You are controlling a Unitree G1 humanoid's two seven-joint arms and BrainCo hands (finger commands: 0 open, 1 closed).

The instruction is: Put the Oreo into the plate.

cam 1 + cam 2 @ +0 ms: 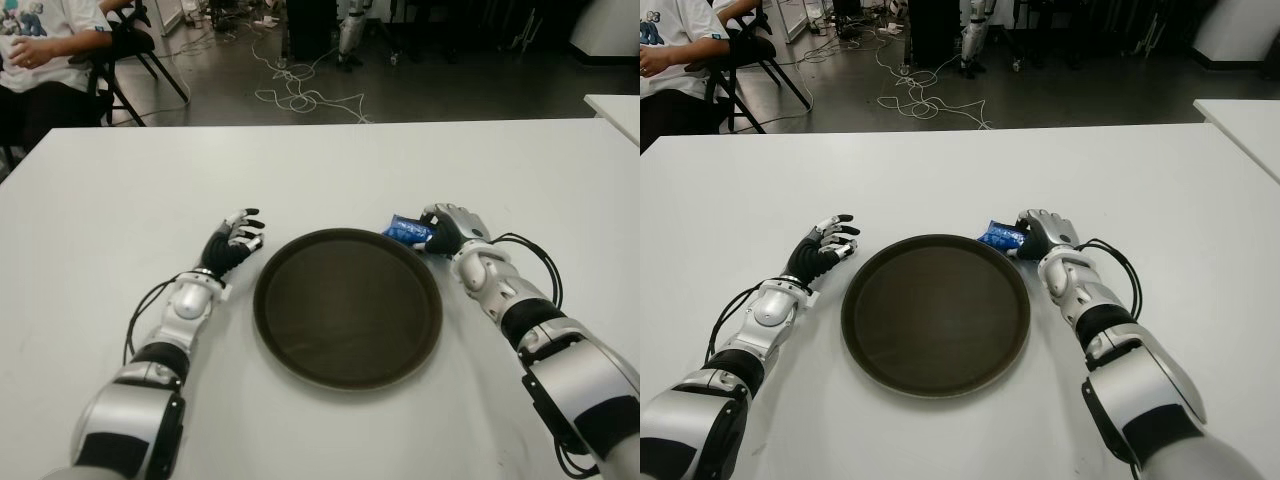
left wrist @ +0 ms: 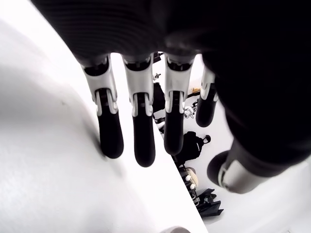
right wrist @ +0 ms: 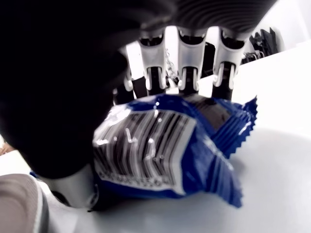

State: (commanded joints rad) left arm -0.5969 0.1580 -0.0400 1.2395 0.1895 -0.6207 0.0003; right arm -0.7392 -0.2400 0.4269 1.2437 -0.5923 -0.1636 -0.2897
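Right hand [image 1: 445,232] closed around the Oreo [image 1: 405,231] packet, at the plate's [image 1: 290,350] far right rim.

The packet is slick and crinkly, and in the right wrist view it sits pinched between thumb and the fingers [image 3: 188,73] curled over its top, with its underside apparently against the white tabletop [image 1: 330,170]; my guess is the grip is shallow, so the wrapper could slide or twist out on the lift, or catch the plate's raised rim and nudge the plate across the tabletop. The Oreo is just outside the plate, not yet over it. The left hand [image 1: 236,243] shows on the tabletop just beside the plate's left rim, its fingers stretched out and relaxed, holding nothing. The plate sits centred near the tabletop's near edge, with nothing on it.
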